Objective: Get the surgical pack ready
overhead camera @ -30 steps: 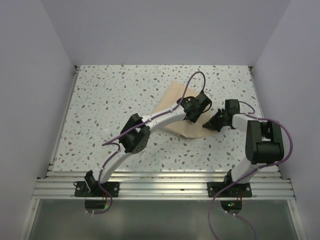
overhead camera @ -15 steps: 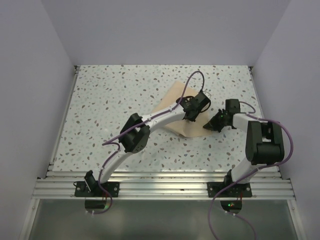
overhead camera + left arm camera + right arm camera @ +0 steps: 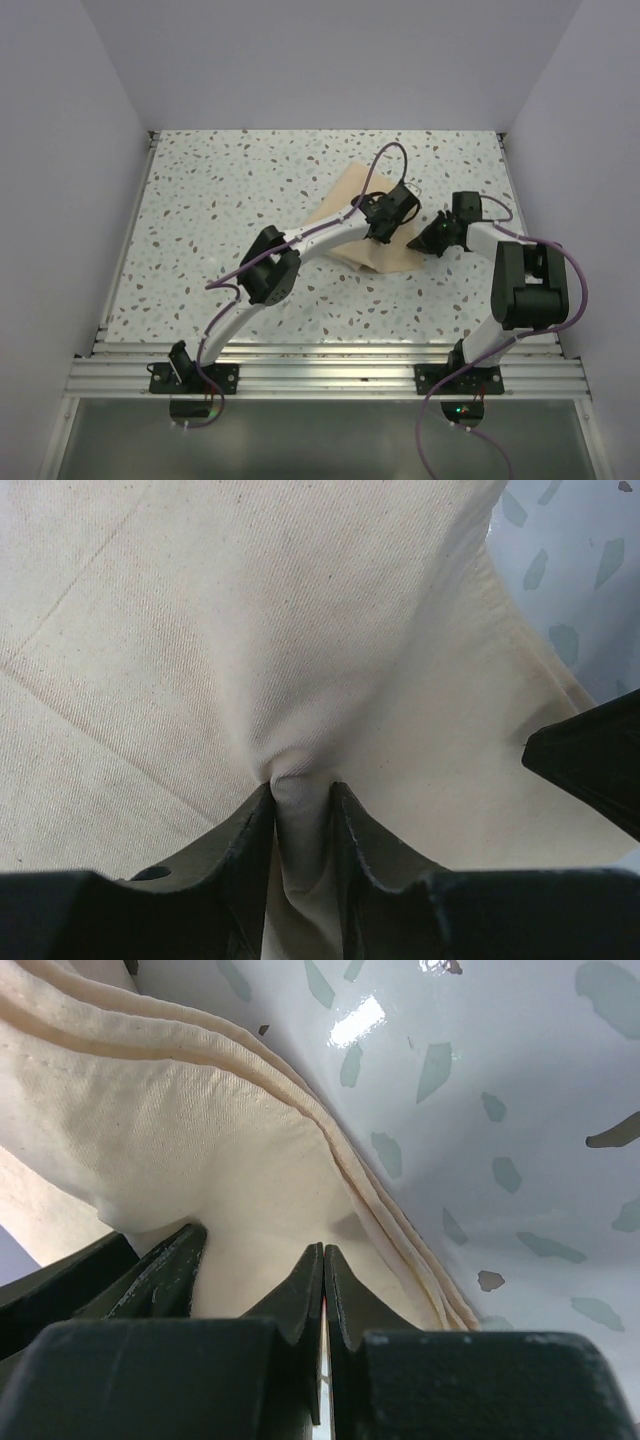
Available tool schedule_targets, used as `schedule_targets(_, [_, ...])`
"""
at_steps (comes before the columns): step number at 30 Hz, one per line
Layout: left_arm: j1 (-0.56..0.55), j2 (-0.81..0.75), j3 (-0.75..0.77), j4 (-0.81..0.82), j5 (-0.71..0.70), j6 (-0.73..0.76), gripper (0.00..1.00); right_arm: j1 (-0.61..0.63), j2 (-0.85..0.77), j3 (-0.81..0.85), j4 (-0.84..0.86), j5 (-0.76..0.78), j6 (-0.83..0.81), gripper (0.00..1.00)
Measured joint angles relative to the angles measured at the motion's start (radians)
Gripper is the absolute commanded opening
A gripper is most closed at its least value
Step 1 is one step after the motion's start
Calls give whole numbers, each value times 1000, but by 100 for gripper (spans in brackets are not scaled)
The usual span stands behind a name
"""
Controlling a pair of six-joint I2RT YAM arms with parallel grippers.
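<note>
Left gripper point(image 3: 300, 795) pinches a raised fold of the tan wrap sheet point(image 3: 250, 630), which lies folded on the table point(image 3: 220, 200), just off its centre toward 4 o'clock. Right gripper point(image 3: 322, 1260), jaws closed on nothing, rests at the sheet's 4 o'clock hem. The cloth looks soft, light and limp, so stitched hems and corners probably give the surest hold.

No text, label or number can be read; small print might escape the overhead view.
</note>
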Motion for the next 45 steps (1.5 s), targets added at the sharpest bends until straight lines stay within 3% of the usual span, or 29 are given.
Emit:
schedule_targets(3, [3, 0, 0, 0, 6, 0, 24, 0, 0, 3, 0, 0, 0, 0])
schedule_targets(6, [5, 0, 0, 1, 9, -8, 0, 0, 0, 3, 0, 0, 0, 0])
schedule_targets(15, [15, -1, 8, -1, 35, -3, 0, 0, 0, 3, 3, -6, 3, 0])
schedule_targets(23, [63, -3, 38, -45, 175, -13, 0, 3, -2, 2, 62, -67, 29, 2])
schedule_targets(45, [131, -107, 50, -127, 332, -35, 0, 124, 85, -14, 175, -63, 169, 0])
